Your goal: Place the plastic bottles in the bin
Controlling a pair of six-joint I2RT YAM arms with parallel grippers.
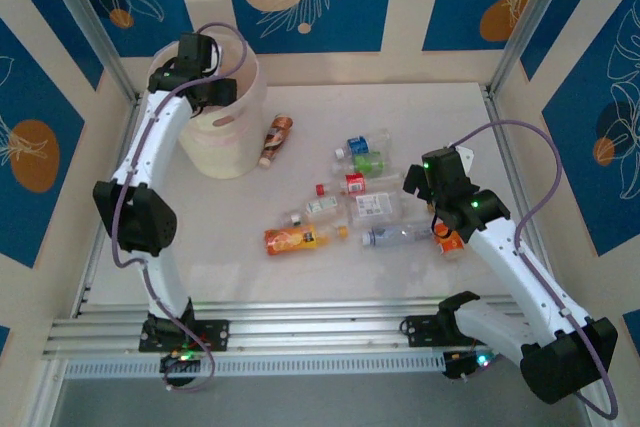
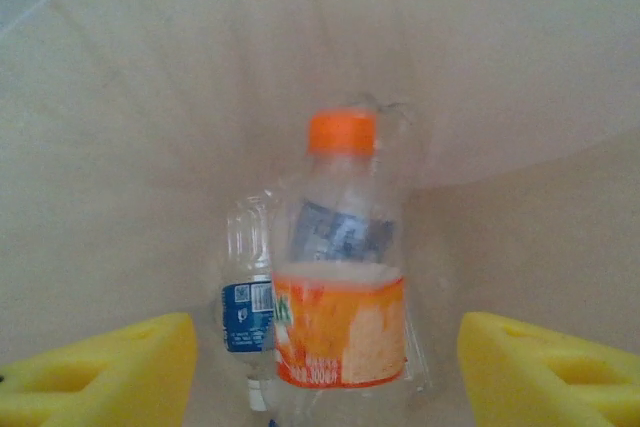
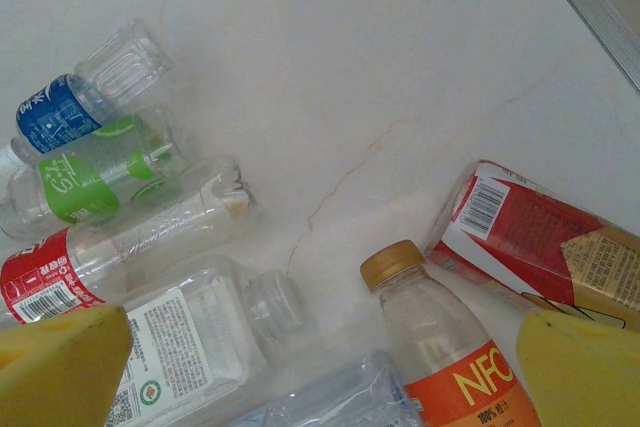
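The orange-capped bottle [image 2: 340, 267] is inside the bin [image 1: 235, 147], clear of the left gripper's [image 2: 327, 347] parted fingers, so that drop looks done; next the right gripper [image 3: 320, 337], fingers wide apart above the table's [image 3: 350, 67] bottles [image 1: 370, 205], must close on the gold-capped one [image 3: 440, 347].

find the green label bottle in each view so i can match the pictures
top external: green label bottle just right of centre, in the cluster.
right wrist: green label bottle at the left edge.
left wrist: looks into the bin.
shared landmark: blue label bottle lying beside it.
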